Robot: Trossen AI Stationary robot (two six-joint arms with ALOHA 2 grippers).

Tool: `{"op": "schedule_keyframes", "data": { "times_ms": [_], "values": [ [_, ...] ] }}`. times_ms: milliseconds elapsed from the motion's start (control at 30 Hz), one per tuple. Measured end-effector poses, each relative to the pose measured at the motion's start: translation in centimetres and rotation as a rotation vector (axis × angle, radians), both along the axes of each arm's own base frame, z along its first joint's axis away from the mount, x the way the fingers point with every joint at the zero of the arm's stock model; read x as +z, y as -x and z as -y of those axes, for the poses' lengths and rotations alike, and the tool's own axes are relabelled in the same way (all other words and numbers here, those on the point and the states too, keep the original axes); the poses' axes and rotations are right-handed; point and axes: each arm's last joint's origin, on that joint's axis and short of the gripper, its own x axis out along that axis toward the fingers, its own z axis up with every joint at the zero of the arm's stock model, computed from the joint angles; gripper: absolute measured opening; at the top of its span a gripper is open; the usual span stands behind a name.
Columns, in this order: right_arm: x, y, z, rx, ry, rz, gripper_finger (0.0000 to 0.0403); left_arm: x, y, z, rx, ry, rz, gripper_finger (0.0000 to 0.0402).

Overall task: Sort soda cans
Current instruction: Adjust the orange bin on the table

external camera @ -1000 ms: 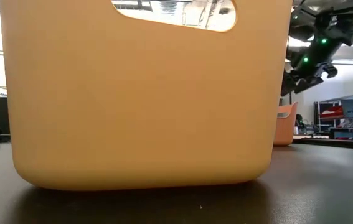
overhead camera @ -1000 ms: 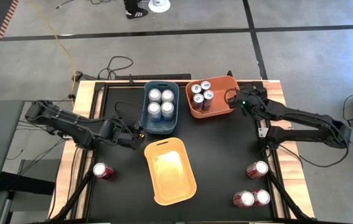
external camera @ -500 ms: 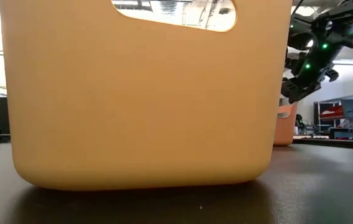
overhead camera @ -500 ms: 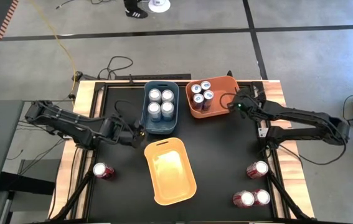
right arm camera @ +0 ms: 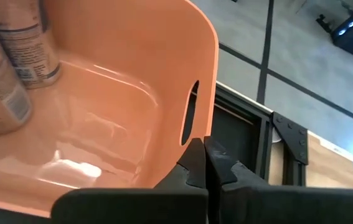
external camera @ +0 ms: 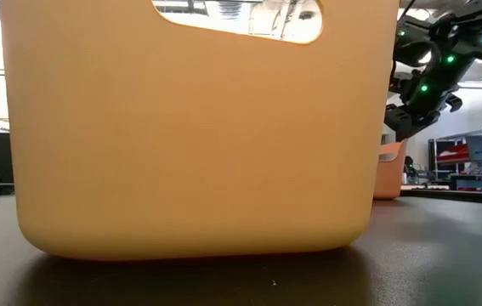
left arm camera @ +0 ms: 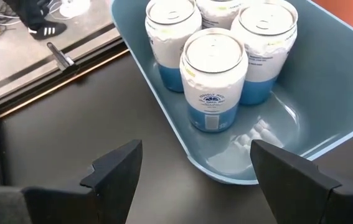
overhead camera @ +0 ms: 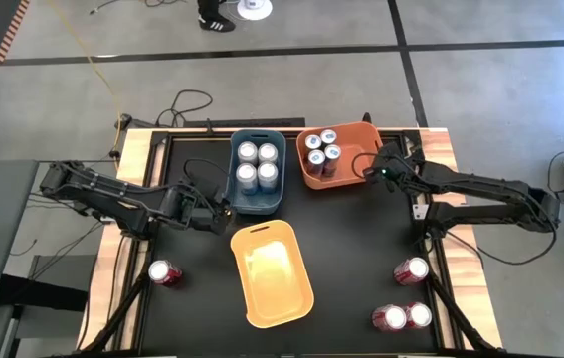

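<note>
Four light soda cans with blue marks (left arm camera: 213, 68) stand in the blue bin (overhead camera: 259, 204). Four blue cans (overhead camera: 323, 149) stand in the orange bin (overhead camera: 351, 134). One red can (overhead camera: 165, 272) stands on the table at the near left, and three red cans (overhead camera: 406, 303) at the near right. My left gripper (left arm camera: 195, 180) is open just short of the blue bin's near left corner (left arm camera: 226, 171), with nothing between its fingers. My right gripper (right arm camera: 204, 152) is shut at the orange bin's right end wall (right arm camera: 198, 68), just below its handle slot (right arm camera: 188, 121). My right gripper's shut fingertips (right arm camera: 196, 149) stand against the outer side of the orange bin's right end wall, under the handle slot, slanting down from the table's right. I cannot tell whether they touch the wall. The bin rests flat on the table.
An empty yellow bin (overhead camera: 272, 271) lies in the middle of the black table, near the front, and fills most of the low view (external camera: 198, 127). Bare table lies between it and the red cans on both sides. The table's frame rails (overhead camera: 431, 239) run along the right edge.
My right gripper has shut its fingers, tipped a little further down and drawn closer to the orange bin's right end wall. The bins and cans stand as they did.
</note>
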Motion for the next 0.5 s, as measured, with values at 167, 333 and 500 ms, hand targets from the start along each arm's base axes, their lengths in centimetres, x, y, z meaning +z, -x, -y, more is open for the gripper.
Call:
{"op": "schedule_keyframes", "data": {
  "times_ms": [167, 333, 500],
  "values": [
    [0.1, 0.1, -1.0, 0.016, -0.025, 0.035, 0.0001, 0.0, 0.0, 0.0, -0.029, -0.018, -0.032, 0.0296],
    [0.2, 0.2, -2.1, 0.033, -0.049, 0.075, 0.0001, 0.0, 0.0, 0.0, -0.041, -0.025, -0.047, 0.0296],
    [0.2, 0.3, -3.8, 0.071, -0.083, 0.108, 0.0000, 0.0, 0.0, 0.1, -0.047, -0.026, -0.048, 0.0296]
  ]
}}
